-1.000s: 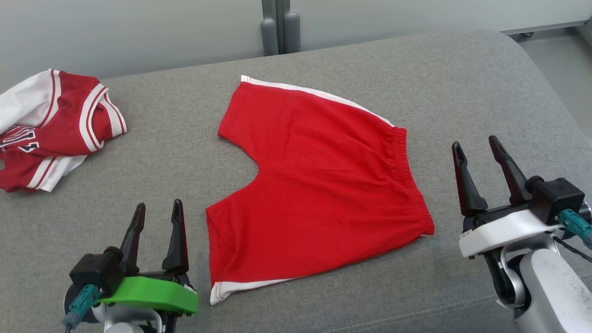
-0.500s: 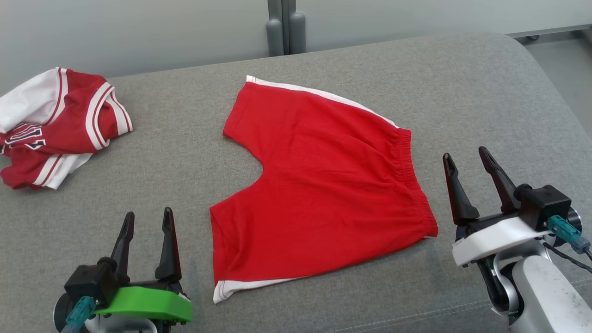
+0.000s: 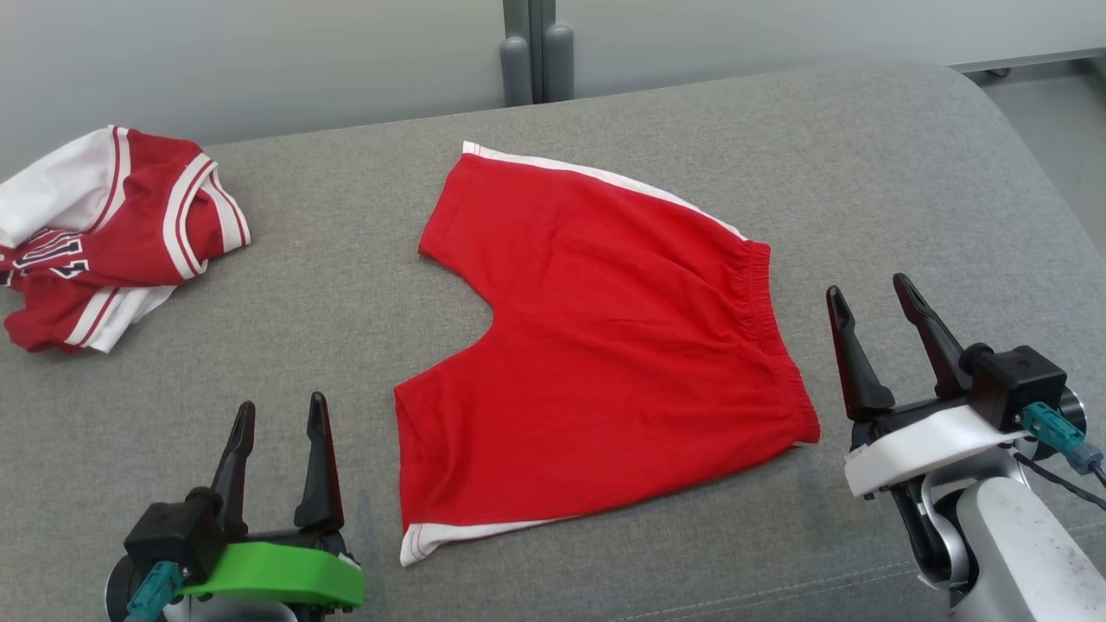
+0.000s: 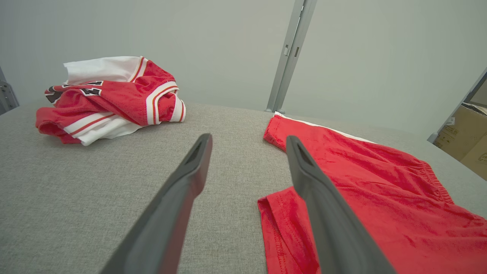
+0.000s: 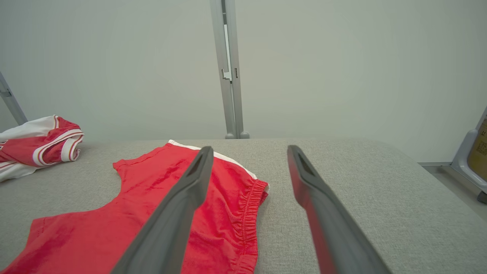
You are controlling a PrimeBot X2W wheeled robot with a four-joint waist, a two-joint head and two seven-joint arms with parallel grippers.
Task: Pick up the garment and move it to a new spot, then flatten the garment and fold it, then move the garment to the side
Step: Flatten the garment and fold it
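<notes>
The garment, a pair of red shorts [image 3: 605,345] with white side stripes, lies spread flat in the middle of the grey padded surface [image 3: 302,285], waistband to the right. My left gripper [image 3: 282,403] stands open just left of the near leg hem, not touching it. In the left wrist view the left gripper [image 4: 248,137] has bare padding between its fingers, with the shorts [image 4: 361,182] to the right. My right gripper [image 3: 867,286] is open and empty just right of the waistband. The right wrist view shows the right gripper [image 5: 249,148] over bare padding to the right of the waistband [image 5: 152,205].
A crumpled red and white jersey [image 3: 112,233] lies at the far left of the surface, also the jersey [image 4: 110,99] in the left wrist view. A grey post [image 3: 537,47] stands behind the far edge. The surface rounds off at the right, with floor [image 3: 1063,112] beyond it.
The head camera has shifted a little. Both grippers have drawn back slightly toward me, still open, and the right one has held nearly still since, while the left still moves a little. The shorts lie as before.
</notes>
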